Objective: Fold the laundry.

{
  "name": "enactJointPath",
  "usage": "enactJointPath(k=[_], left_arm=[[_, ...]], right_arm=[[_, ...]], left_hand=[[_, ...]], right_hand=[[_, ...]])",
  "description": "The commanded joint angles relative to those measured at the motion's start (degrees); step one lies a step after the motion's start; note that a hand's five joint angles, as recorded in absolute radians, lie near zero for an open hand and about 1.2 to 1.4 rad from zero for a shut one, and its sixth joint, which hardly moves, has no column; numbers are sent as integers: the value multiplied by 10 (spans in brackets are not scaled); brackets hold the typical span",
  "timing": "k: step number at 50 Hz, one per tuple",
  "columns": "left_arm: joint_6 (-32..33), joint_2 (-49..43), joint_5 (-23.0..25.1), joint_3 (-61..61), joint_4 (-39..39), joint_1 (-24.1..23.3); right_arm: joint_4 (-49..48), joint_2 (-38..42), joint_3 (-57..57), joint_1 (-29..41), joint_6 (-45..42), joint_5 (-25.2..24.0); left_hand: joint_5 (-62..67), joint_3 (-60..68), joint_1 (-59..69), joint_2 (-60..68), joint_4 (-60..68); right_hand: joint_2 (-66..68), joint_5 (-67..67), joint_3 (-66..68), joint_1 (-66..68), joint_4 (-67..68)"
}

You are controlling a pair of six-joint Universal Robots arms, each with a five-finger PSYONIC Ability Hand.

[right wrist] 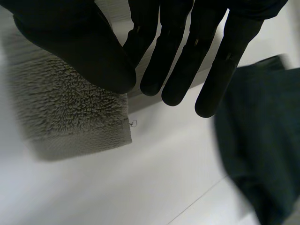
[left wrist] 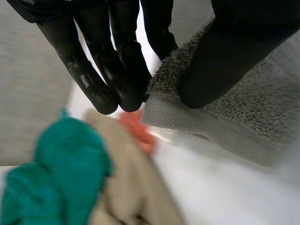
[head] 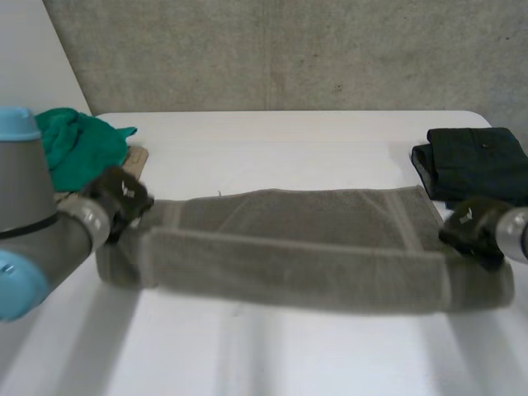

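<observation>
Head view: long grey-green terry towel (head: pixel 297 239) stretched left to right across the middle of the white bench (head: pixel 289 140). Far half lies flat; near long band looks raised off the bench and slung between the two ends. Left robot hand (head: pixel 124 198) at the towel's left end, right robot hand (head: pixel 470 224) at its right end.

Left wrist view: thumb (left wrist: pixel 220 65) pressed down on the pile of a towel corner, fingers (left wrist: pixel 117 79) at the cloth's edge on the other side. Reads as a pinch on the corner. Right wrist view: thumb (right wrist: pixel 79 51) clamps the other corner against straight fingers (right wrist: pixel 187 61); the corner hangs free below them, clear of the bench.

Off to the sides: crumpled green cloth (head: pixel 74 148) at far left on a beige cloth (left wrist: pixel 126 178), an orange-red scrap (left wrist: pixel 136 129) beside them; folded dark garment (head: pixel 478 161) at far right, near the right robot hand but apart from the towel.

Judgement: the step in hand is the first lengthwise fold, with the near edge due to go over the far half. The next move calls for both corners to travel together towards the far edge. The span wants to be kept taut so the middle does not sag or drag. Then lay edge on edge before either robot hand lets go
</observation>
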Motion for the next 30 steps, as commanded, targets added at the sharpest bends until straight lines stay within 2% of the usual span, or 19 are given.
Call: enactJointPath(k=[1,8,17,18,19,20,21,22,26,30], left_arm=[[-24,-113,-50,124,56,-18],[-35,-202,-82,218,62,-34],[-41,-283,-110,323,100,-56],[-42,-287,-113,329,101,-59],[-42,-290,-115,334,101,-61],[-43,-295,-119,342,100,-67],[-43,-296,-124,345,100,-70],[-46,-296,-132,346,100,-76],[-64,-279,-159,338,94,-87],[-104,-238,-169,298,77,-93]], right_arm=[[-195,46,-36,23,83,-39],[-361,134,-97,49,97,-46],[-427,270,-236,64,99,-26],[-427,282,-249,66,101,-21],[-426,295,-261,67,102,-16],[-424,317,-281,71,102,-3],[-421,326,-290,75,101,5],[-414,333,-295,77,101,21],[-390,303,-270,72,115,48],[-312,208,-193,63,184,50]], left_hand=[[131,118,150,116,114],[131,118,150,116,114],[131,118,150,116,114],[131,118,150,116,114],[106,93,125,91,89],[-210,-223,-191,-226,-228],[-433,-446,-414,-449,-451],[-569,-582,-550,-584,-586],[-569,-582,-550,-584,-586],[-569,-582,-550,-584,-586]], right_hand=[[130,104,120,161,115],[130,104,120,161,115],[130,104,120,161,115],[46,21,36,78,31],[-223,-248,-233,-191,-238],[-570,-596,-580,-539,-585],[-570,-596,-580,-539,-585],[-570,-596,-580,-539,-585],[-570,-596,-580,-539,-585],[-570,-596,-580,-539,-585]])
